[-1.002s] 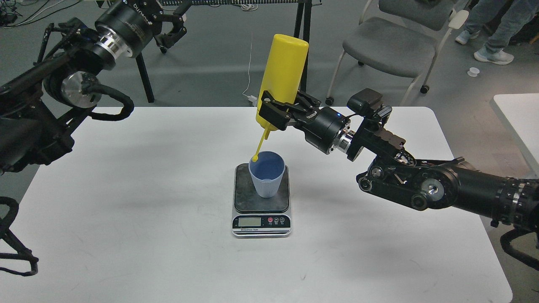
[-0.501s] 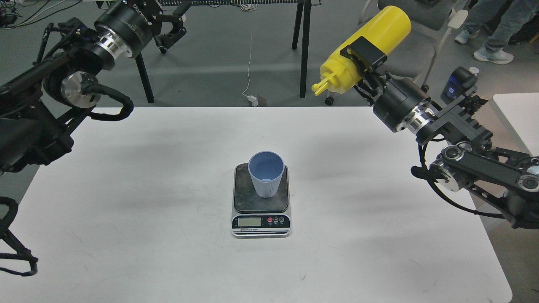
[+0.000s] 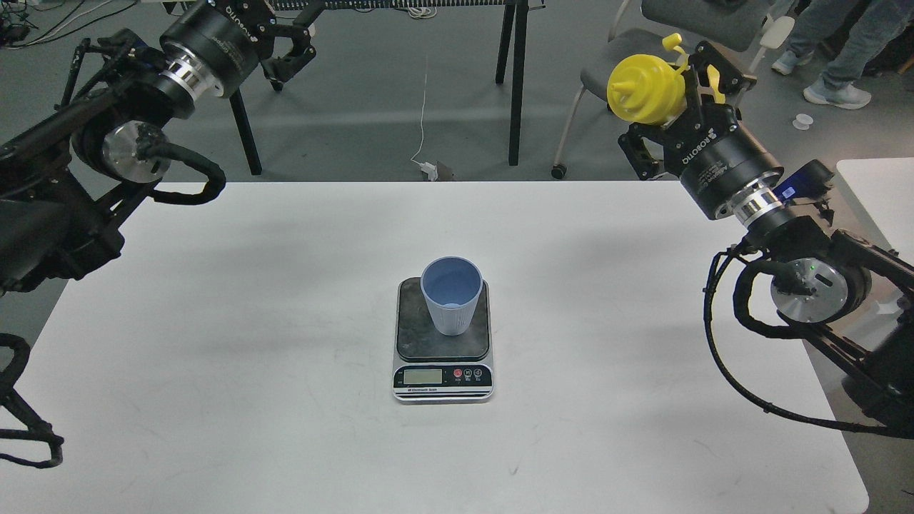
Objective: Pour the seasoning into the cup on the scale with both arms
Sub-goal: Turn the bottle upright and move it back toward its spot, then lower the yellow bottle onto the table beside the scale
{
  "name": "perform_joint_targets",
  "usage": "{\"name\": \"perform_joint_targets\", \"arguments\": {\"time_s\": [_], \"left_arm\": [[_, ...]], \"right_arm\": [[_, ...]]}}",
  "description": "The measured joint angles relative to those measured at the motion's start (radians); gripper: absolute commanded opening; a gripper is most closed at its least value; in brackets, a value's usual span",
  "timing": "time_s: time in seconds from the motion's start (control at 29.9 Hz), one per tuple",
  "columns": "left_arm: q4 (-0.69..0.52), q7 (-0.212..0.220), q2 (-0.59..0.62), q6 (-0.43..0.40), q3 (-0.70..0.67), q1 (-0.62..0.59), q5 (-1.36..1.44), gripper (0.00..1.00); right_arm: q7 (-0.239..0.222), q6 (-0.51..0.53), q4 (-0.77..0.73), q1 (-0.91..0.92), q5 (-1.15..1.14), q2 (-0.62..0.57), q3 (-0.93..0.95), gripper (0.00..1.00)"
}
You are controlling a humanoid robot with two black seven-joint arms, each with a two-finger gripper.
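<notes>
The light-blue ribbed cup [image 3: 451, 294] stands upright on the dark platform of the small scale [image 3: 443, 360] at the middle of the white table. My right gripper [image 3: 671, 96] is shut on the yellow seasoning bottle [image 3: 643, 89], held high beyond the table's far right edge, its cone nozzle pointing left towards me, well away from the cup. My left gripper [image 3: 296, 50] is raised beyond the far left corner, open and empty.
The white table [image 3: 285, 371] carries only the scale and cup. Behind it stand black table legs [image 3: 515, 78], a grey chair [image 3: 643, 64] and a person's legs [image 3: 835, 50] at the far right. A second white table [image 3: 878, 200] edges in on the right.
My right arm lifted the bottle away from above the cup, swung it up and to the right, and turned it from nozzle-down to roughly level. The left arm, cup and scale have not moved.
</notes>
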Motion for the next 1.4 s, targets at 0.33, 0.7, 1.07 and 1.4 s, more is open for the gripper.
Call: {"name": "perform_joint_targets", "arguments": {"time_s": [0.33,0.7,1.07,1.4], "left_arm": [[0.000,0.004,0.000,0.001,0.009,0.000,0.005,0.99],[-0.002,0.003,0.003,0.002,0.015,0.006,0.009,0.99],[-0.002,0.011,0.012,0.001,0.018,0.006,0.010,1.00],[-0.002,0.011,0.001,0.004,0.017,0.005,0.011,1.00]], "right_arm": [[0.003,0.314,-0.009,-0.227,0.304,0.025,0.090,0.24],[0.001,0.440,-0.117,-0.394,0.340,0.198,0.106,0.26],[-0.003,0.441,-0.285,-0.457,0.358,0.259,0.099,0.27],[-0.006,0.441,-0.348,-0.457,0.355,0.329,0.062,0.29]]}}
